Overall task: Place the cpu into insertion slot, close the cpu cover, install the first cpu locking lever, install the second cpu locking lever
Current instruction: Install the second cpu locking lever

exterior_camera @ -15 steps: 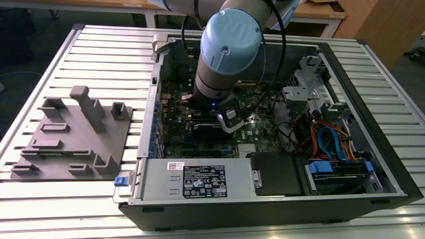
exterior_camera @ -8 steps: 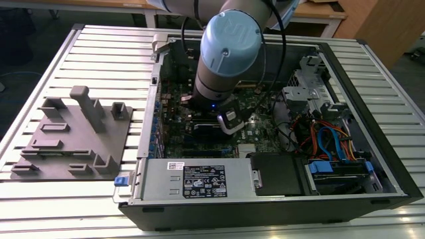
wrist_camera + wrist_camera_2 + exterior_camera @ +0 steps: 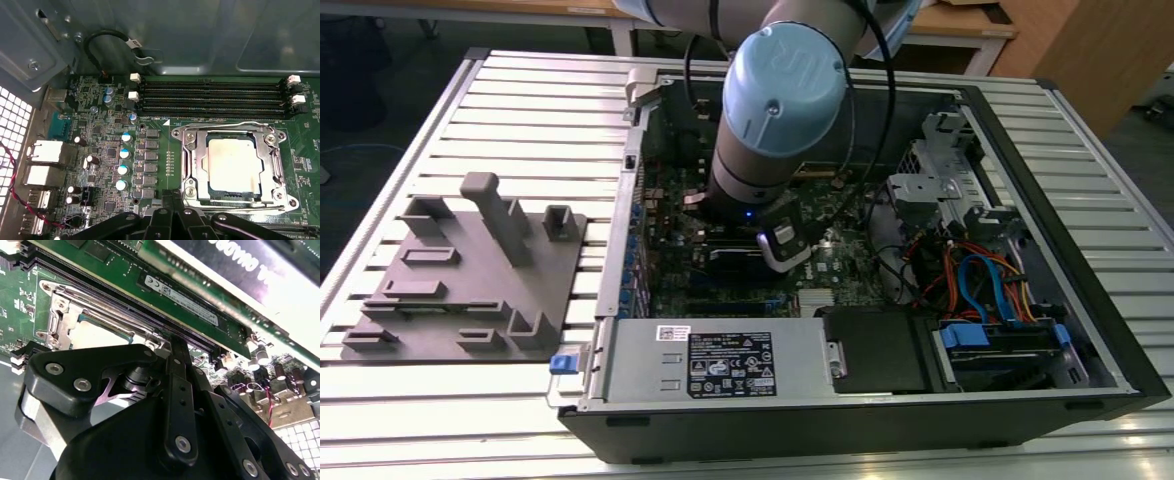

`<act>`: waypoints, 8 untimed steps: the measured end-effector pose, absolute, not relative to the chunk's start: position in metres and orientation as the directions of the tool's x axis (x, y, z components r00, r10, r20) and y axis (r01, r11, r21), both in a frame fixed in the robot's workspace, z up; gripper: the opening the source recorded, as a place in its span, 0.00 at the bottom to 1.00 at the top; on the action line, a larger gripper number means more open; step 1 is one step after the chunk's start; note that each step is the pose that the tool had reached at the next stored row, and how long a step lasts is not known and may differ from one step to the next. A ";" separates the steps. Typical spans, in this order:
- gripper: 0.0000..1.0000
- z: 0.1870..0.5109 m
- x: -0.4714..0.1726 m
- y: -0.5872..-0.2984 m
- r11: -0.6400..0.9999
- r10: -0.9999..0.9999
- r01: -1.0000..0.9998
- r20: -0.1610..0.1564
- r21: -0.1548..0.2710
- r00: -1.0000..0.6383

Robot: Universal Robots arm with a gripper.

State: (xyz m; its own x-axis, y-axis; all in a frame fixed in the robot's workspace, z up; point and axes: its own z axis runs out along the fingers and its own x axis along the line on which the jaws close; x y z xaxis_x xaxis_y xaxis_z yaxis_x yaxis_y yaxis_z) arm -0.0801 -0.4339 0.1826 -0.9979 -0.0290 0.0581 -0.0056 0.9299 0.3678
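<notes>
The cpu (image 3: 234, 165), with its dull silver top, lies in the insertion slot (image 3: 192, 197) on the green board. The cpu cover (image 3: 272, 170), a silvery frame, lies flat around the chip. A wire locking lever (image 3: 235, 124) runs along the socket's edge beside the memory slots. My gripper (image 3: 172, 201) hovers just off one corner of the socket, its black fingers together with nothing between them. In the second wrist view the gripper (image 3: 167, 347) sits beside the cover (image 3: 60, 322) and the cpu (image 3: 95, 334). The exterior view has the gripper (image 3: 781, 252) low over the board.
The board sits inside an open computer case (image 3: 1067, 300). Long black memory slots (image 3: 210, 97) run beside the socket, and capacitors (image 3: 123, 152) stand close by. A power supply (image 3: 707, 360) and drive cables (image 3: 981, 285) crowd the case. A grey fixture plate (image 3: 467, 270) lies outside it.
</notes>
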 end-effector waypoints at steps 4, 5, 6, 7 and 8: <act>0.10 0.185 -0.080 -0.434 0.930 -0.029 -0.006 0.058 0.368 -0.998; 0.10 0.185 -0.080 -0.434 0.930 -0.029 -0.006 0.058 0.367 -0.998; 0.10 0.186 -0.080 -0.434 0.930 -0.029 -0.006 0.058 0.368 -0.998; 0.10 0.187 -0.080 -0.434 0.930 -0.029 -0.006 0.058 0.368 -0.998; 0.10 0.188 -0.081 -0.434 0.930 -0.029 -0.006 0.058 0.368 -0.998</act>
State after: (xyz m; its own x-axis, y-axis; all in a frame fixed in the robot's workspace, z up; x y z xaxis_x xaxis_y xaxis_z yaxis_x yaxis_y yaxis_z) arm -0.0805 -0.4339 0.1879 -0.9979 -0.0291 0.0583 -0.0057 0.9299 0.3678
